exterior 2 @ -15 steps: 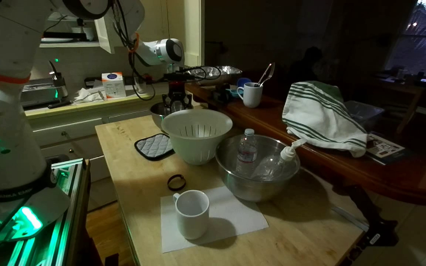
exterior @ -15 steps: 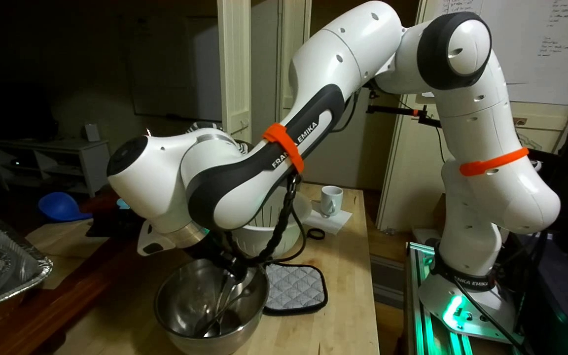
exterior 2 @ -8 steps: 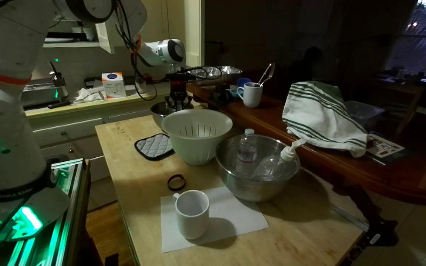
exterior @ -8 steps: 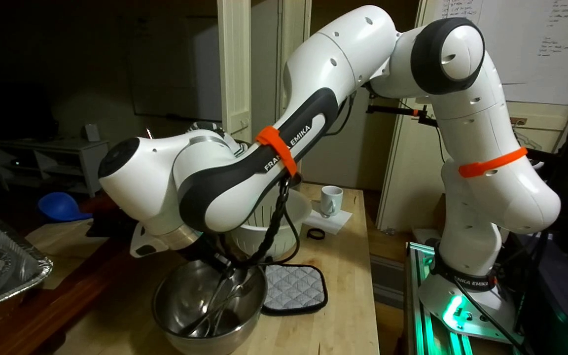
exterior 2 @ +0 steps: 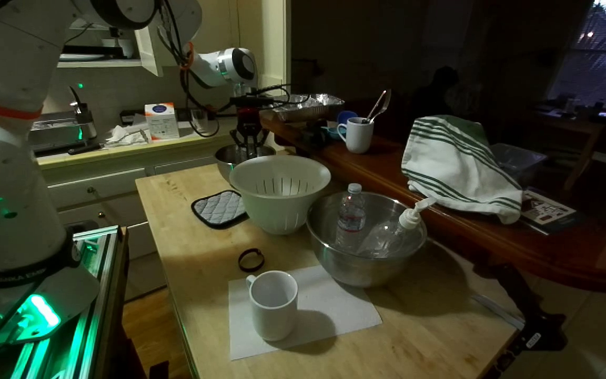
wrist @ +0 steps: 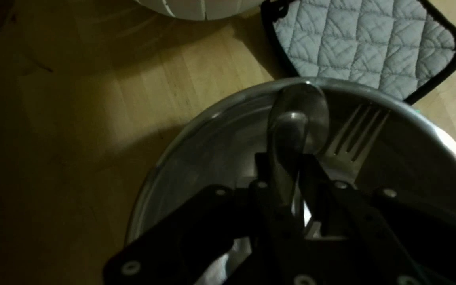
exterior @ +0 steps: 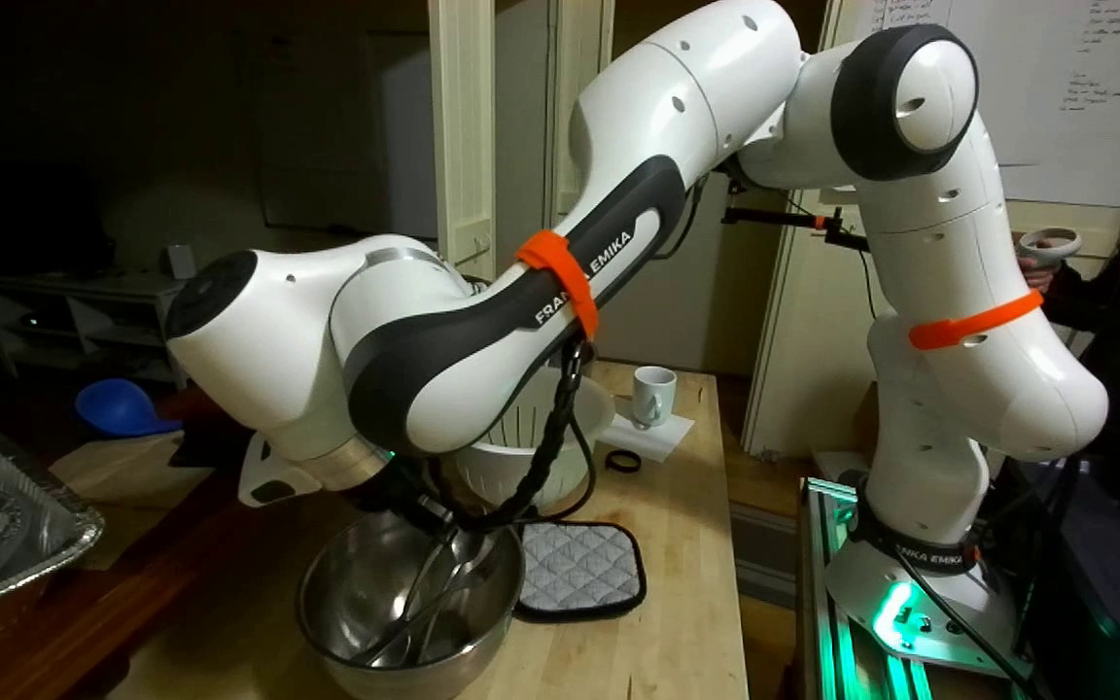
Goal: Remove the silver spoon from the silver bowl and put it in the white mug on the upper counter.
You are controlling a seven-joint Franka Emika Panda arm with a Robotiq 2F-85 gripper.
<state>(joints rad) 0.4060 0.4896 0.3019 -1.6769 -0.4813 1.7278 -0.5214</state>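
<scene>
The silver bowl [exterior: 372, 583] stands at the table's end with several utensils in it; it also shows in an exterior view [exterior 2: 223, 160] and the wrist view [wrist: 196, 136]. My gripper [wrist: 285, 161] is low over the bowl, its fingers shut on a slim shiny utensil that looks like the silver spoon [wrist: 290, 132]. A spoon head and a fork [wrist: 346, 148] lie behind it in the bowl. The gripper also shows in an exterior view [exterior 2: 251, 151]. The white mug [exterior 2: 359, 136] stands on the brown upper counter with utensils upright in it.
A white colander [exterior 2: 280, 210] stands beside the bowl, near a grey pot holder [exterior 2: 220, 209]. A bigger steel bowl [exterior 2: 371, 268] holds bottles. Another white mug [exterior 2: 274, 310] stands on paper. A foil tray [exterior 2: 308, 109] and a towel [exterior 2: 458, 163] are on the upper counter.
My gripper has shifted slightly up in an exterior view. The utensil handle in the bowl has swung along with it. A hand with a white controller has come into view.
</scene>
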